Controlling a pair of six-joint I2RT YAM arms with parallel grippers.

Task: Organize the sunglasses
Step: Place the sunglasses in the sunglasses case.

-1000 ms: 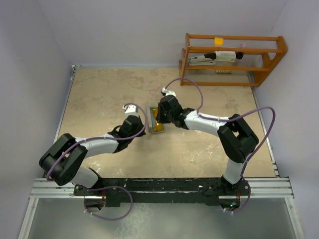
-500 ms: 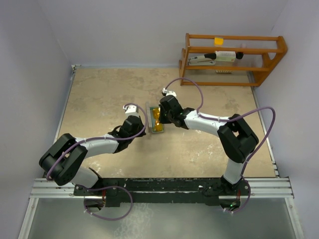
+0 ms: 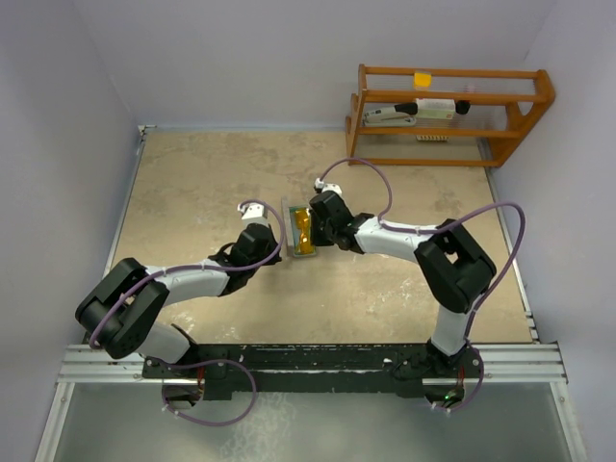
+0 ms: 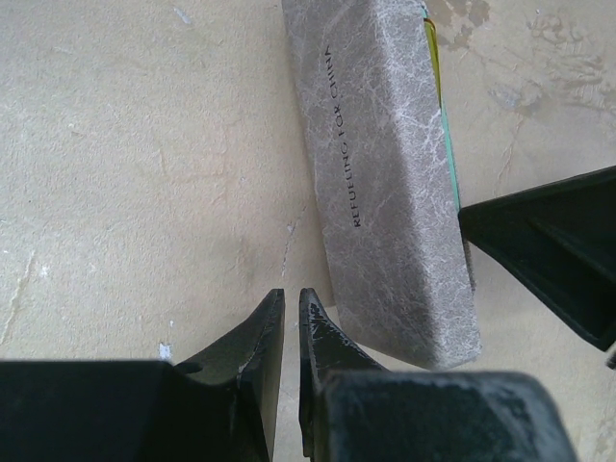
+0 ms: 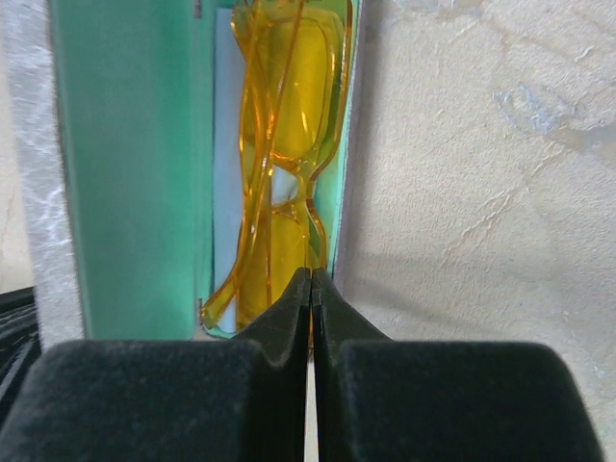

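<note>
Within the last second the right gripper (image 5: 311, 289) has pinched fully shut on nothing, its tips over the near end of the orange sunglasses (image 5: 284, 144). These lie folded on the blue cloth (image 5: 223, 144) inside the open grey case (image 4: 395, 192). The left gripper (image 4: 291, 318), at the case's 9 o'clock, is almost closed and empty, so probably only shutting the case remains.

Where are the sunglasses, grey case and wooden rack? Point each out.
sunglasses (image 5: 294, 125): right wrist view, upper amber lens.
grey case (image 4: 385, 183): left wrist view, marbled outer shell.
wooden rack (image 3: 491, 74): top external view, top rail.
</note>
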